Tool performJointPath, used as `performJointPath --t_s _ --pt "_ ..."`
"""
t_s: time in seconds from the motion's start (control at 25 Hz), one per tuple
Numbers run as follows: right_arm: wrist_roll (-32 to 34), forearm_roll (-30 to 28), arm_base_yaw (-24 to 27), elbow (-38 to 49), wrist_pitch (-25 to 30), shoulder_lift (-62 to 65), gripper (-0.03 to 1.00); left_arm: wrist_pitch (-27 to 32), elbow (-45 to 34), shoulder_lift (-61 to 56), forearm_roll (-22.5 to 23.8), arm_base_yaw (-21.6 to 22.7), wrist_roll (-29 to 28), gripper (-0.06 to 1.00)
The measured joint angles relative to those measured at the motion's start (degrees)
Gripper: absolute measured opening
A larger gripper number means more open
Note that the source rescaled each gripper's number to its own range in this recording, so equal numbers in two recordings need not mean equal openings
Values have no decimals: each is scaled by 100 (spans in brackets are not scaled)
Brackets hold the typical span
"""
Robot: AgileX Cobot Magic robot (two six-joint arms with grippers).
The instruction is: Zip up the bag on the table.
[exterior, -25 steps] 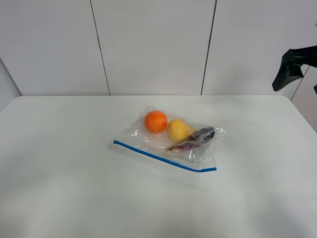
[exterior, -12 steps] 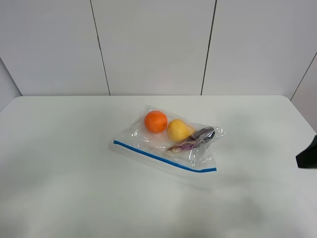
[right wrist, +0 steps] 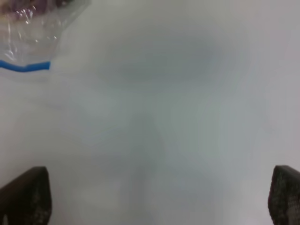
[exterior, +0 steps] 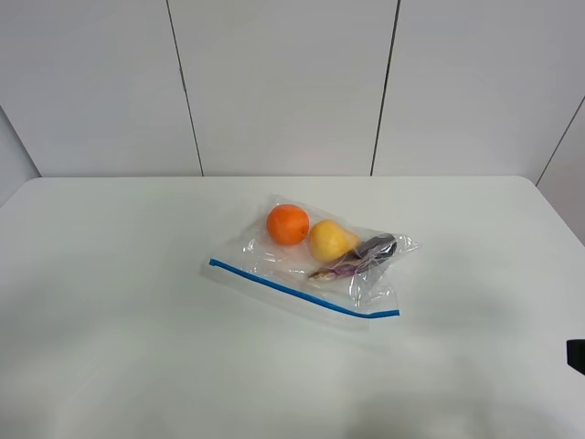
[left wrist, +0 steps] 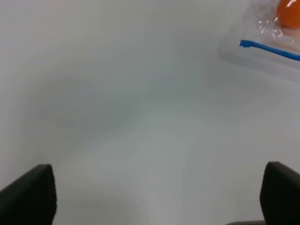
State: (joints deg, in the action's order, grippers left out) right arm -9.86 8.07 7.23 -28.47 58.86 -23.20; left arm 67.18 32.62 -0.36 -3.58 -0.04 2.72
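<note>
- Dropping lower at the right edge of the exterior view, the right arm point(exterior: 577, 355) now shows only a dark sliver.
- Both grippers, left gripper point(left wrist: 159, 197) and right gripper point(right wrist: 159, 197), stand wide apart, holding nothing.
- The bag point(exterior: 315, 261) lies unmoved mid-table, blue zip strip point(exterior: 297, 290) on its near edge.
- The table point(exterior: 119, 320) is plain white; pale wall panels point(exterior: 283, 87) stand behind.

Right arm point(exterior: 577, 355) dropped from upper right to lower right edge.
</note>
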Motion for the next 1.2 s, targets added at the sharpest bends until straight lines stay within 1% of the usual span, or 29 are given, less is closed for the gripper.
performJointPath --t_s 0.12,0.24,0.32,0.52,0.6,0.84,1.2 --pt "15 0 -281 6 0 180 100 0 0 0 0 0 0 100" --pt "15 5 -666 11 0 479 100 0 0 0 0 0 0 100" --pt "15 12 -810 11 0 790 100 0 0 0 0 0 0 100" --pt "15 28 -822 17 0 2044 100 0 0 0 0 0 0 100" --pt "15 53 -836 5 9 2314 100 0 0 0 0 0 0 100" --pt "19 53 -936 17 20 2357 100 0 0 0 0 0 0 100" --pt "35 -19 -936 17 16 2357 100 0 0 0 0 0 0 100"
